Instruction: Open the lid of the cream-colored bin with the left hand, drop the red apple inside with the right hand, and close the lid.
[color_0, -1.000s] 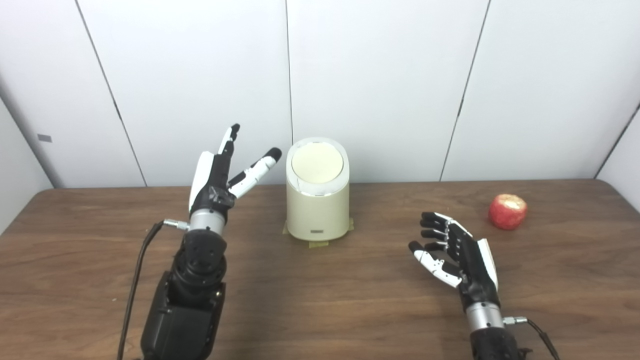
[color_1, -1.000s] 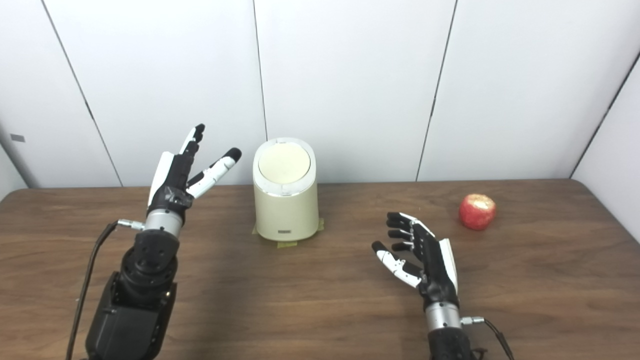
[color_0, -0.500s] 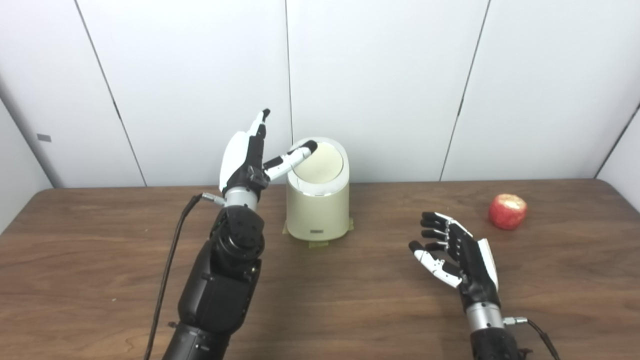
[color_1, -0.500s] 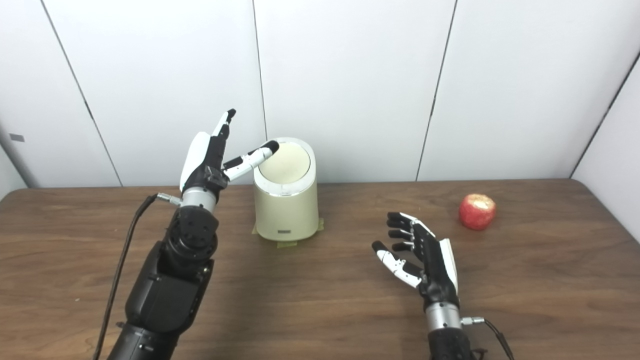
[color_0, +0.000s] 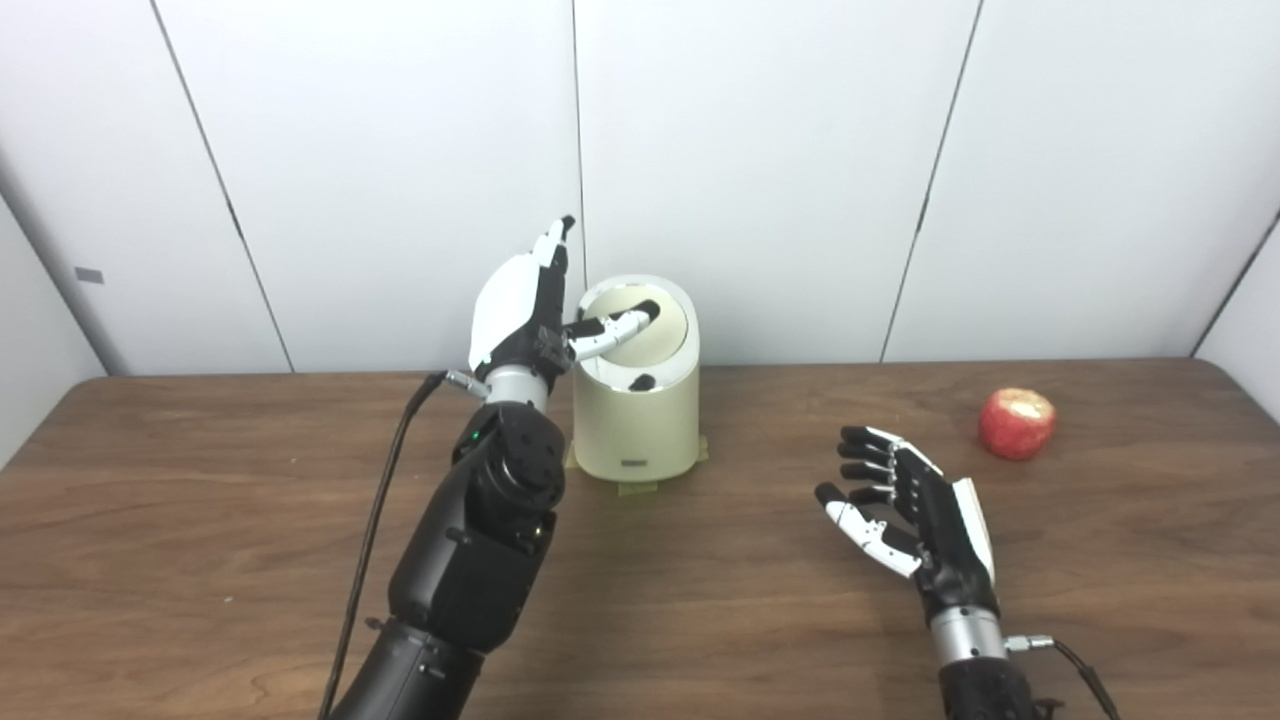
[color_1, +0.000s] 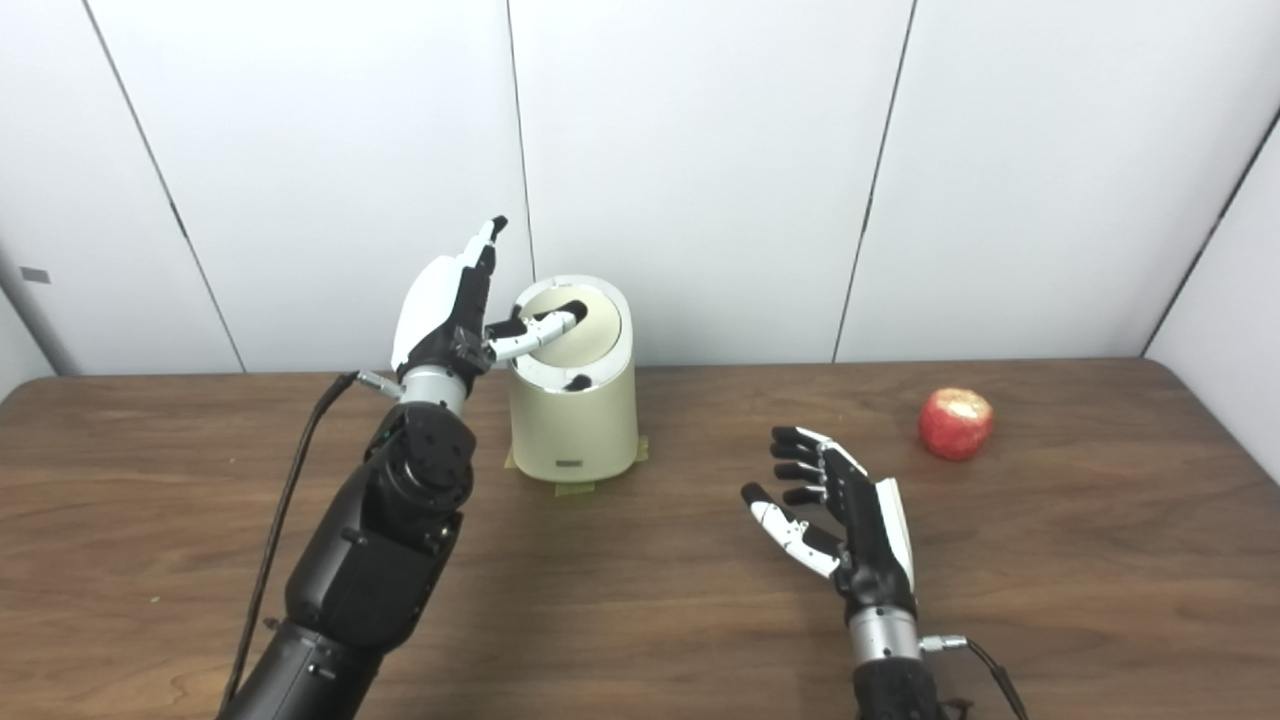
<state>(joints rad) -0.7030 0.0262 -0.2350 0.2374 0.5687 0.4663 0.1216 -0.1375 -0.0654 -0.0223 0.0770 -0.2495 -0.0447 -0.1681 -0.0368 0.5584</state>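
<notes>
Thumb position is the change: the left hand (color_0: 525, 315), which was beside the cream-colored bin (color_0: 636, 420) a second ago, is now reaching over its rim, with the thumb hovering over the lid (color_0: 640, 330) and the other fingers (color_0: 552, 250) pointing upward, spread apart from it. A dark reflection is showing at the lid's front edge, but the lid is sitting flat rather than tilted. The bin is standing upright at the back of the desk (color_0: 700, 600). The right hand (color_0: 915, 515) is staying where it was, palm facing left, fingers loosely spread and holding nothing. The red apple (color_0: 1016, 423) is lying well apart, beyond and to the right of those fingers.
</notes>
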